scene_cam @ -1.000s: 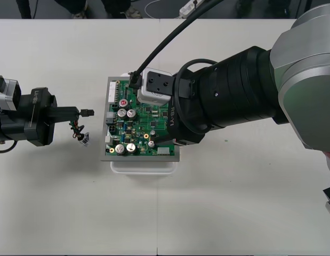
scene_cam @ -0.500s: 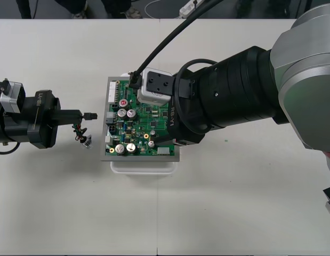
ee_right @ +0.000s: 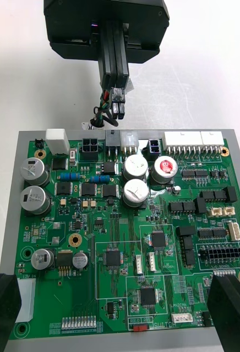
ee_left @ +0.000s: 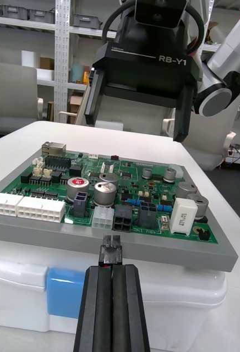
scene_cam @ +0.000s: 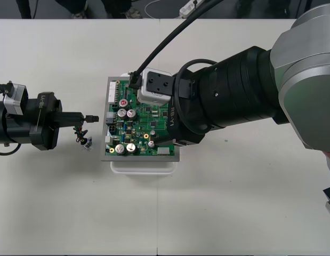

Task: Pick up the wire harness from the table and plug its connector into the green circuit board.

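Note:
The green circuit board (scene_cam: 141, 125) sits on its white base (scene_cam: 143, 166) mid-table. My left gripper (scene_cam: 82, 117) is just left of the board, shut on the harness's small black plug (scene_cam: 90, 117). The wires (scene_cam: 78, 132) and the metal socket (scene_cam: 87, 143) hang below it. In the left wrist view the plug (ee_left: 110, 256) sticks out of the shut fingers (ee_left: 98, 308), a short gap from the board's edge connectors (ee_left: 123, 217). My right arm (scene_cam: 234, 101) hovers over the board. Its gripper (ee_right: 115, 286) is open, both fingers above the board (ee_right: 125, 231).
The right wrist camera (scene_cam: 157, 88) and its cable (scene_cam: 170, 37) stand above the board's far half. Bare table lies left of and in front of the board. Dark floor with cables runs past the far edge.
My left gripper has edged right toward the board and slightly nearer the table's front, carrying the plug and dangling wires. The right arm has not moved.

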You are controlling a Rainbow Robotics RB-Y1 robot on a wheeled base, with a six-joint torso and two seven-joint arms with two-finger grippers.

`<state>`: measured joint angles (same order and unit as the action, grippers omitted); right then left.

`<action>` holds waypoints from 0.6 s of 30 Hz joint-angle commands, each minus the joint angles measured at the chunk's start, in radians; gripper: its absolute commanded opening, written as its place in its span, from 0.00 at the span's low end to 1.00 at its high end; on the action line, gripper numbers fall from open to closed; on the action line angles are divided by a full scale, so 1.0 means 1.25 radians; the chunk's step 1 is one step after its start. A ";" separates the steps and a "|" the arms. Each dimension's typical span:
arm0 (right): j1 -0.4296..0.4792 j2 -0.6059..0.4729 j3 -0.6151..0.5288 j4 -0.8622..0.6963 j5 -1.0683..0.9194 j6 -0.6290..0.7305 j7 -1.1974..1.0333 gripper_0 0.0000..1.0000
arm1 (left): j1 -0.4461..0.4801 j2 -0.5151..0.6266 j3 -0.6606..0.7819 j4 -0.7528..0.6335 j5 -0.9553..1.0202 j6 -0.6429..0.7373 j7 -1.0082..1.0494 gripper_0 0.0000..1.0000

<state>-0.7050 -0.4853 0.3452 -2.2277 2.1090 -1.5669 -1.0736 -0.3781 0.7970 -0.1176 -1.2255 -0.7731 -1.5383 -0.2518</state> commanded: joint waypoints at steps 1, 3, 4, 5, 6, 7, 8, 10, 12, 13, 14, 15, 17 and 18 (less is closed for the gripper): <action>-0.024 0.011 -0.028 -0.006 -0.010 -0.003 0.022 0.99 | -0.031 -0.011 -0.009 -0.025 -0.002 -0.026 0.016 0.00; -0.024 0.011 -0.028 -0.006 -0.010 -0.003 0.022 0.99 | -0.033 -0.015 -0.009 -0.025 -0.002 -0.026 0.020 0.00; -0.024 0.011 -0.028 -0.006 -0.010 -0.003 0.022 0.99 | -0.034 -0.017 -0.009 -0.025 -0.004 -0.026 0.021 0.00; -0.024 0.011 -0.028 -0.006 -0.010 -0.003 0.022 0.99 | -0.035 -0.018 -0.010 -0.025 -0.002 -0.026 0.023 0.00; -0.024 0.013 -0.027 -0.006 -0.010 -0.003 0.022 0.99 | -0.035 -0.020 -0.010 -0.023 -0.002 -0.026 0.025 0.00; -0.024 0.011 -0.028 -0.006 -0.010 -0.003 0.022 0.99 | -0.036 -0.022 -0.009 -0.025 -0.004 -0.026 0.026 0.00; -0.024 0.011 -0.028 -0.006 -0.010 -0.003 0.022 0.99 | -0.037 -0.024 -0.010 -0.025 -0.004 -0.026 0.027 0.00; -0.024 0.011 -0.028 -0.006 -0.010 -0.003 0.022 0.99 | -0.039 -0.026 -0.010 -0.023 -0.005 -0.026 0.030 0.00; -0.024 0.011 -0.028 -0.006 -0.010 -0.003 0.022 0.99 | -0.041 -0.029 -0.010 -0.025 -0.006 -0.026 0.031 0.00; -0.024 0.011 -0.027 -0.006 -0.011 -0.003 0.021 0.99 | -0.042 -0.030 -0.011 -0.025 -0.007 -0.026 0.031 0.00; -0.023 0.011 -0.028 -0.006 -0.010 -0.003 0.022 0.99 | -0.045 -0.031 -0.014 -0.025 -0.007 -0.026 0.031 0.00; -0.024 0.011 -0.028 -0.006 -0.010 -0.003 0.022 0.99 | -0.046 -0.031 -0.016 -0.025 -0.007 -0.026 0.032 0.00; -0.023 0.013 -0.027 -0.006 -0.010 -0.003 0.022 0.99 | -0.047 -0.031 -0.020 -0.025 -0.006 -0.026 0.032 0.00; -0.023 0.011 -0.028 -0.006 -0.010 -0.003 0.022 0.99 | -0.049 -0.031 -0.021 -0.025 -0.007 -0.026 0.032 0.00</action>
<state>-0.7050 -0.4852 0.3432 -2.2276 2.1083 -1.5669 -1.0736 -0.3934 0.7712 -0.1224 -1.2257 -0.7790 -1.5383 -0.2515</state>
